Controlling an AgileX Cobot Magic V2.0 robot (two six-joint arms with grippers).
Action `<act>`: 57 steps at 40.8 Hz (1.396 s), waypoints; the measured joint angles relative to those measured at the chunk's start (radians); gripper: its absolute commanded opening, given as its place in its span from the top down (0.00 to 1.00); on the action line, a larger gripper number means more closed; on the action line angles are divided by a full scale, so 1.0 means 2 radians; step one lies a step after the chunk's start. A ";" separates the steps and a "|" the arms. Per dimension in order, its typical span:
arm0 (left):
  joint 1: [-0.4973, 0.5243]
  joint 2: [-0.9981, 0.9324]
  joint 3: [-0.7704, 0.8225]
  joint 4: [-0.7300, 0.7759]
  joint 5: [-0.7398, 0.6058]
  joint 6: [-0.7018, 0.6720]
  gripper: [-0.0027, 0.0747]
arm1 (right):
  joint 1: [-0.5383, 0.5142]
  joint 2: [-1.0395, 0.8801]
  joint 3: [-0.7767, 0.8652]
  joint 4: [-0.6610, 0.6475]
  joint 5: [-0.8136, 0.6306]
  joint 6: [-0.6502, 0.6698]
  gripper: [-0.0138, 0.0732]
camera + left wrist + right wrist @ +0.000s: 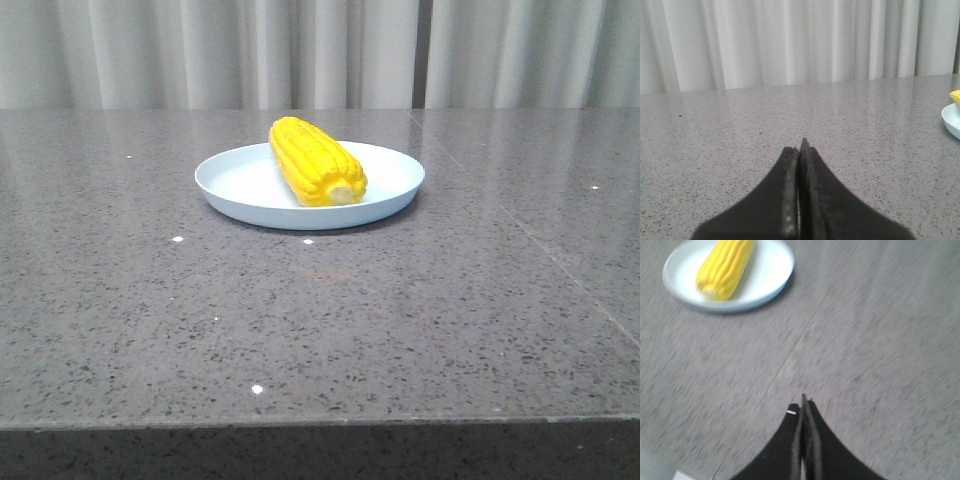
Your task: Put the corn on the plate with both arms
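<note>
One corn lies on one plate, its pale stub pointing toward the front, so the job looks done. The plate sits on the gray desk. The left tool is pressed together and holds nothing. The right tool also looks pressed together and empty, though that picture is blurry. Both tools are well apart from the plate, likely because they have nothing left to carry.

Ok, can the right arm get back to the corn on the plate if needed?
Probably yes. The right gripper is shut and empty, and only bare table lies between it and the corn, which rests uncovered on the plate.
</note>
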 measured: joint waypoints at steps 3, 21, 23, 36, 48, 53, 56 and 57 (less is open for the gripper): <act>0.000 0.000 0.000 0.000 0.000 0.000 0.99 | -0.034 -0.035 0.050 0.000 -0.071 0.000 0.92; 0.000 0.000 0.000 0.000 0.000 0.000 0.99 | -0.171 -0.174 0.217 0.007 -0.222 0.000 0.92; 0.000 0.000 0.000 0.000 0.000 0.000 0.99 | -0.174 -0.175 0.217 0.007 -0.222 0.000 0.92; 0.000 0.000 0.000 0.000 0.000 0.000 0.99 | -0.176 -0.176 0.217 0.007 -0.226 0.001 0.92; 0.000 0.000 0.000 0.000 0.000 0.000 0.99 | -0.176 -0.176 0.217 0.071 -0.268 -0.045 0.92; 0.000 0.000 0.000 0.000 0.000 0.000 0.99 | -0.176 -0.176 0.217 0.086 -0.272 -0.056 0.92; 0.000 0.000 0.000 0.000 0.000 0.000 0.99 | -0.176 -0.176 0.217 0.089 -0.272 -0.056 0.92; 0.000 0.000 0.000 0.000 0.000 0.000 0.99 | -0.176 -0.176 0.217 0.088 -0.272 -0.057 0.92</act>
